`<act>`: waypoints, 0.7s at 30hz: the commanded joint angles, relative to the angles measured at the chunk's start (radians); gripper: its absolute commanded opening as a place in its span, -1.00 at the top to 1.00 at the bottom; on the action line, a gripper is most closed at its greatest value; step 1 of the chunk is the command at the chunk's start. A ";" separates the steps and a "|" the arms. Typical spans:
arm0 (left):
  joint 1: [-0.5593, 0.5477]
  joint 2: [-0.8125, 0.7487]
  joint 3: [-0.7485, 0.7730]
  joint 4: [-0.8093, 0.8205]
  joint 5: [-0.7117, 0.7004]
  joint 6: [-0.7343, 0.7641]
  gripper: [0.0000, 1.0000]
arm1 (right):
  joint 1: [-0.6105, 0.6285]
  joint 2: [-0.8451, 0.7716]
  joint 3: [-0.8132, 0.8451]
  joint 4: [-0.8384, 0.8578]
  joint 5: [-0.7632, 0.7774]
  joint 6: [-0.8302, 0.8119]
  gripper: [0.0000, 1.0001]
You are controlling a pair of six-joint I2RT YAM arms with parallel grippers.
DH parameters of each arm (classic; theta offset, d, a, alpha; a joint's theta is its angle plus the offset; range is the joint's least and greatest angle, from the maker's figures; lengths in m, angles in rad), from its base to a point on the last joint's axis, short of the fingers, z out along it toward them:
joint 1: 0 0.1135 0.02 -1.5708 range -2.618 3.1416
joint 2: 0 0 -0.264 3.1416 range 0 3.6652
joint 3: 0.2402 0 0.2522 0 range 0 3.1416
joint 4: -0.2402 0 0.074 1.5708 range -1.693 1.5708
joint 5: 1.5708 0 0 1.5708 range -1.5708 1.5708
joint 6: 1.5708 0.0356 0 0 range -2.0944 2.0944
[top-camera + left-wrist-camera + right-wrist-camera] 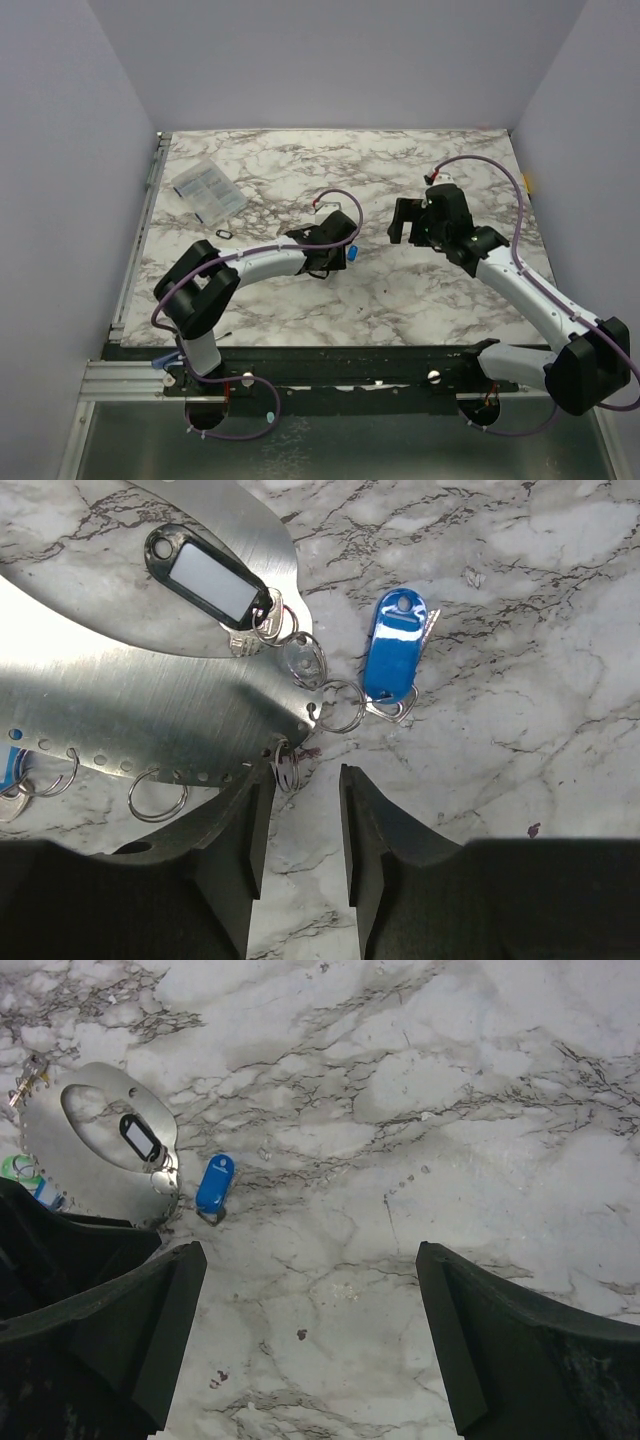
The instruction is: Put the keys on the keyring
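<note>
A round metal keyring disc (120, 705) with holes along its rim lies on the marble table. Several split rings (157, 796) hang from its edge. A black tag with a white label (208, 578) lies on it. A blue-headed key (395, 650) lies just right of the disc, joined to a ring (340, 706). My left gripper (300, 785) hovers at the disc's near edge, jaws a little apart with nothing between them. My right gripper (310, 1260) is wide open and empty above bare marble, right of the disc (95, 1150) and the blue key (215, 1182). A green-headed piece (14, 1167) peeks out at the disc's left.
A clear plastic packet (208, 190) lies at the back left of the table, with a small black ring-shaped item (223, 234) near it. A small yellow item (527, 183) sits at the table's right edge. In the top view the left gripper (345, 245) and right gripper (405, 222) stand close together mid-table.
</note>
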 commanded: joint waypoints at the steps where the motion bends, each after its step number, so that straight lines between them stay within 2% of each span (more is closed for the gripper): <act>1: -0.013 0.032 0.043 0.003 -0.052 0.012 0.24 | 0.005 -0.005 -0.016 -0.030 -0.004 -0.008 -0.98; 12: -0.012 0.067 0.045 0.002 -0.072 0.026 0.32 | 0.004 0.011 -0.015 -0.028 -0.018 -0.011 -0.98; 21: -0.012 0.086 0.058 0.003 -0.084 0.044 0.52 | 0.004 0.022 -0.014 -0.028 -0.024 -0.009 -0.98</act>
